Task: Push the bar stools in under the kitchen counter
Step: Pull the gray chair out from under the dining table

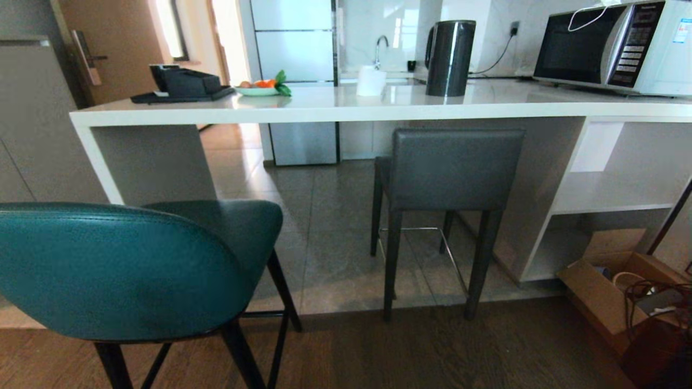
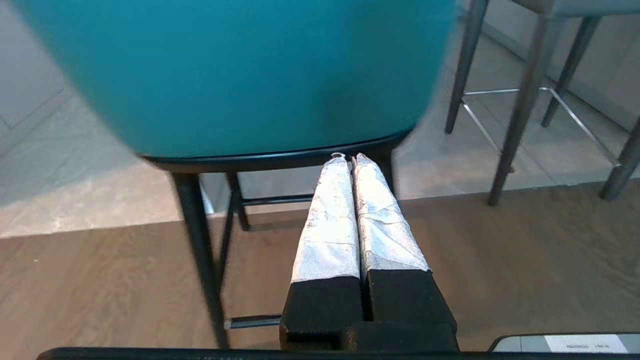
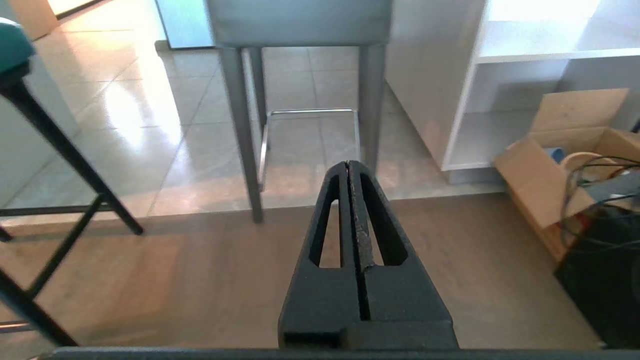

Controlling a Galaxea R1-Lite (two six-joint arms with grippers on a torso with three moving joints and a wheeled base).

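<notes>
The teal bar stool (image 1: 119,270) with a rounded back and thin black legs stands close in front of me at the left, out from the white kitchen counter (image 1: 346,105). Its back fills the upper left and middle of the left wrist view (image 2: 240,75). My left gripper (image 2: 348,157) is shut, its taped tips just at the stool's black seat rim; contact cannot be told. The dark grey bar stool (image 1: 451,170) stands at the counter's edge, its seat partly under the top. My right gripper (image 3: 348,164) is shut and empty, some way back from the grey stool's legs (image 3: 240,125). Neither arm shows in the head view.
On the counter sit a kettle (image 1: 450,56), a microwave (image 1: 616,46), a paper roll (image 1: 371,81), a fruit plate (image 1: 259,89) and a black device (image 1: 184,84). White shelves (image 1: 611,200) close the counter's right end. An open cardboard box with cables (image 1: 621,292) lies on the floor at right.
</notes>
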